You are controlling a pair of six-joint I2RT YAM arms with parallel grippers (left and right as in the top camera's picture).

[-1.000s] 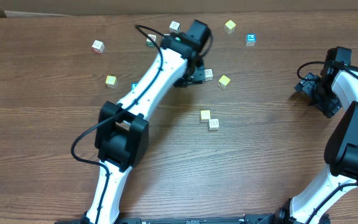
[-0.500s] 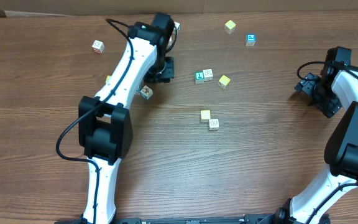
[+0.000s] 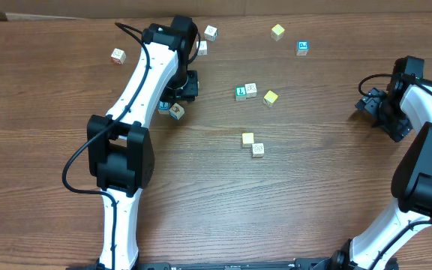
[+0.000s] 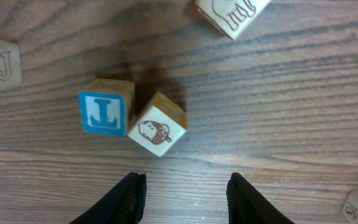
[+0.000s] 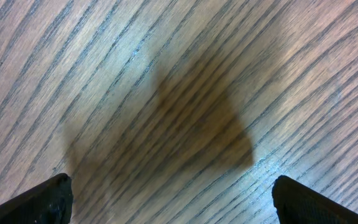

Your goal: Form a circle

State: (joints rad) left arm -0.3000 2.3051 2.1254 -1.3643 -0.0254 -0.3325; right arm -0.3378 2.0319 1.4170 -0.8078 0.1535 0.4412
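Worktop [image 3: 313, 195]: brown wood grain. The near half holds only the two arms.
Nearest cubes: near yellow cube [image 3: 247, 139] and near white cube [image 3: 258, 148] touch corner to corner, the white at 4 o'clock of the yellow.
Circle: not formed. No closed ring anywhere; cubes lie in pairs, a short row and singles.
Blue L cube [image 4: 105, 113], acorn cube [image 4: 157, 124]: touching, left of centre. The acorn cube sits cornerwise to the fingers.
Left tool [image 4: 186, 182]: fingers spread, bare wood between them, pinching nothing. It is at 1 o'clock of that pair.
Right tool [image 5: 169, 186]: spread wide and empty over bare wood at the 3 o'clock side, well apart from every cube.
Middle row: green cube [image 3: 241, 92] touches picture cube [image 3: 251, 90]; row yellow cube [image 3: 271, 97] is near, toward 3 o'clock.
Far cubes: cyan-blue cube [image 3: 302, 48], far yellow cube [image 3: 277, 31], two white cubes at 12 o'clock, one lone at 10 o'clock.
Handling (judged): small, light, stiff blocks, not fragile, likely to slide on smooth wood, so nudging may serve as well as lifting.
Hold (judged): two opposite flat faces, squared to the fingers, never across corners.
Edges: the far cubes sit close to the 12 o'clock edge.
Room: open wood around the nearest pair. The left arm lies across the left side.
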